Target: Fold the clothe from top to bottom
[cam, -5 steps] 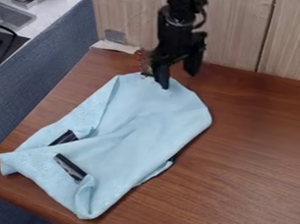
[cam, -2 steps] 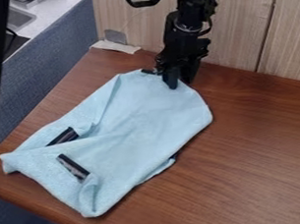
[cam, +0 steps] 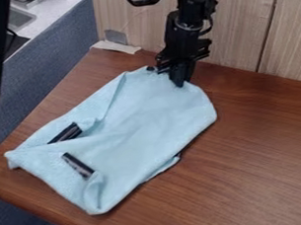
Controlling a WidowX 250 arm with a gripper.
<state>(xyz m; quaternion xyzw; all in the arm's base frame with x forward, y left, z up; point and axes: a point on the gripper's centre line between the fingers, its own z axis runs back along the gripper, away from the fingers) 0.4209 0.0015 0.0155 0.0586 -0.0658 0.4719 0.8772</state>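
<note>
One end effector (cam: 179,82), closed on cloth (cam: 143,120)

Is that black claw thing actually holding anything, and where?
Yes, the light blue cloth, pinched in the gripper at the edge farthest from the camera.

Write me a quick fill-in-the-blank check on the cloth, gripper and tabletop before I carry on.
The cloth is light ____.
Of the cloth's far and near ends, the gripper is at the ____ one.
The tabletop is ____ in colour.

Missing words, in order: blue; far; brown.
</note>
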